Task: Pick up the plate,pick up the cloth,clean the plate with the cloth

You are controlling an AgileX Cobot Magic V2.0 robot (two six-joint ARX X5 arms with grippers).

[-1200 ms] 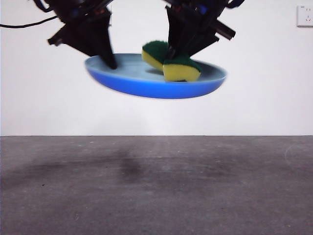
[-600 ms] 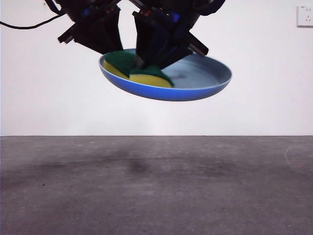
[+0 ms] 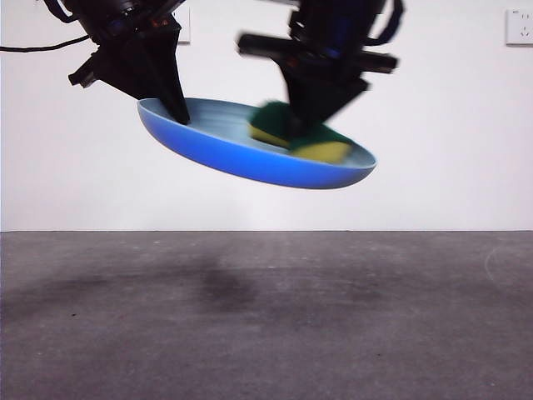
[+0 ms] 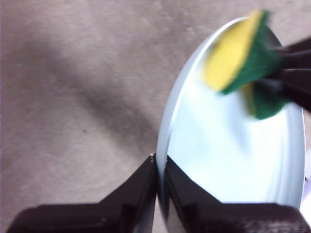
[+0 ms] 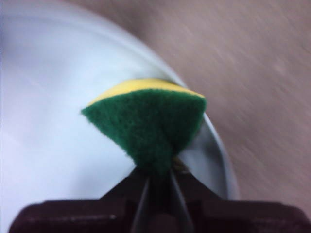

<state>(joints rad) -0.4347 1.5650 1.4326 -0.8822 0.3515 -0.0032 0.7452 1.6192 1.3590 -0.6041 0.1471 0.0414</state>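
The light blue plate (image 3: 250, 150) hangs tilted well above the table, its left rim pinched by my left gripper (image 3: 176, 110), which is shut on it; the left wrist view shows the jaws clamped on the plate's edge (image 4: 167, 145). My right gripper (image 3: 310, 117) is shut on the cloth (image 3: 304, 137), a yellow sponge with a green scouring side, folded between its jaws (image 5: 148, 128). The cloth presses on the plate's inner surface (image 5: 43, 126) toward the right rim. In the left wrist view the cloth (image 4: 243, 53) sits at the plate's far side.
A grey table top (image 3: 266, 317) lies far below the plate, with a white wall behind. A wall socket (image 3: 518, 27) shows at the top right.
The cloth slid from the plate's left side back to its right side with my right gripper. The plate tilted so its right edge is now lower.
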